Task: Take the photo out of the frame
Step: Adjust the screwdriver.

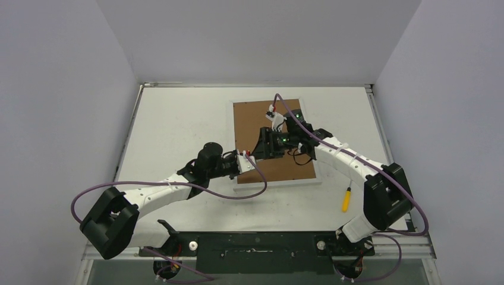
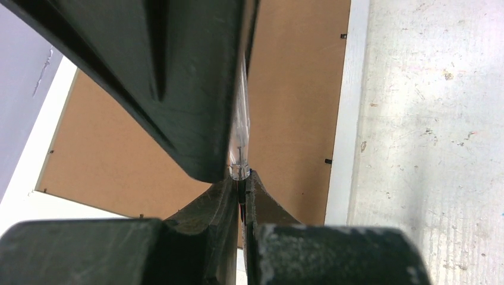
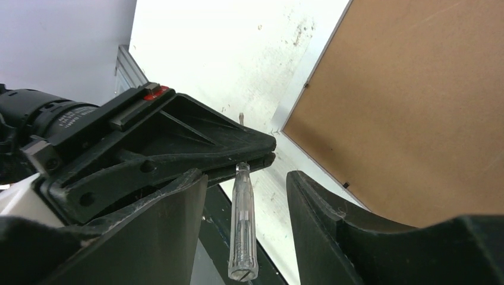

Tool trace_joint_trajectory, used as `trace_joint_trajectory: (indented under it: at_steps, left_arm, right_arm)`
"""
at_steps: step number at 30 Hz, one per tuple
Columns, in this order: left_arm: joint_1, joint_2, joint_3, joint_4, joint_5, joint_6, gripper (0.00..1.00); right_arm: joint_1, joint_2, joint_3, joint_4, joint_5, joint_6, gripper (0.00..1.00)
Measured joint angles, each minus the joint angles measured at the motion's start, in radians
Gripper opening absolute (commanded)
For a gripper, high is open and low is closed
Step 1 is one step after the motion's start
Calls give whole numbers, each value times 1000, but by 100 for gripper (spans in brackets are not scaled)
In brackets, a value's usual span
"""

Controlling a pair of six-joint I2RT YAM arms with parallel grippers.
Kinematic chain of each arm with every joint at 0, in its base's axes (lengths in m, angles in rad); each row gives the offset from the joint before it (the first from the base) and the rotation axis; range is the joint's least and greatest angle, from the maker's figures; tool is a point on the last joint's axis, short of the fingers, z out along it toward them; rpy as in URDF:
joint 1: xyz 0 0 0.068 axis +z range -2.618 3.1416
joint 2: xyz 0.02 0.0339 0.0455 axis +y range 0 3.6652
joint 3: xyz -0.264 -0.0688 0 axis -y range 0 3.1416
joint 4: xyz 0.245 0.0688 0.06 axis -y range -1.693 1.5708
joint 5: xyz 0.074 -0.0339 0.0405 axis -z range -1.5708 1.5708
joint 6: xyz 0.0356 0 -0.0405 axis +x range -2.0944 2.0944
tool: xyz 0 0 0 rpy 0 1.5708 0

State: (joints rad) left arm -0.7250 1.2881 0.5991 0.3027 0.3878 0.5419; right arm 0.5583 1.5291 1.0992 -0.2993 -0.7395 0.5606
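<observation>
Flat rectangular frame (image 1: 252, 122): back of brown fibreboard, matt and finely grained, within a smooth white satin border. White table top (image 2: 428, 119): matt, pitted, speckled with scuffs and grey marks. Clear cylindrical plastic handle (image 3: 243, 237): glossy, smooth and transparent; black left gripper (image 3: 270, 153): matt moulded plastic, faintly scuffed and dusty.

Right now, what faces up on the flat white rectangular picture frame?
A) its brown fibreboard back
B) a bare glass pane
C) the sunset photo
A: the top view shows the brown fibreboard back inside the white rectangular picture frame, with no print visible.
</observation>
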Motion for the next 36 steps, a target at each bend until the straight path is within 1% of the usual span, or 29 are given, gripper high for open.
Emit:
trace_joint_trajectory:
  at_steps: [8,10,11,13,17,19,20,21,22,24,27,28,31,34,36]
  left_arm:
    - [0,0,0,0,-10,-3,0]
    - [0,0,0,0,-11,-4,0]
    - [0,0,0,-2,-14,-4,2]
    - [-1,0,0,-3,-14,-6,18]
    - [-1,-1,0,0,-26,-27,56]
    - [-1,-3,0,6,-43,-64,77]
    - [-1,-5,-4,17,-55,-90,89]
    - [-1,-12,-12,39,-77,-141,98]
    - [-1,-17,-17,48,-82,-154,97]
    - [0,-38,-40,85,-130,-255,97]
    - [7,-75,-67,117,-233,-438,96]
    - [20,-87,-68,113,-270,-523,96]
    - [118,-97,-47,65,-301,-758,97]
    - [256,-65,-8,21,-249,-950,96]
    - [318,-32,3,21,-203,-1037,96]
  right_arm:
    - [18,18,0,-19,3,-13,19]
    - [18,20,0,-20,2,-12,8]
    - [19,20,0,-20,-1,-12,6]
    - [19,20,0,-21,-1,-9,5]
    - [14,21,0,-29,9,-11,5]
    - [-2,23,0,-32,15,-14,5]
    - [-13,24,0,-32,16,-19,5]
    - [-26,28,0,-32,18,-25,5]
    - [-39,34,2,-32,19,-29,5]
    - [-62,55,10,-34,19,-37,5]
    - [-90,104,19,-27,18,-47,5]
    - [-100,121,19,-24,19,-48,5]
    - [-124,169,21,0,18,-42,5]
    - [-142,209,21,42,16,-22,5]
    - [-151,236,21,85,11,-2,5]
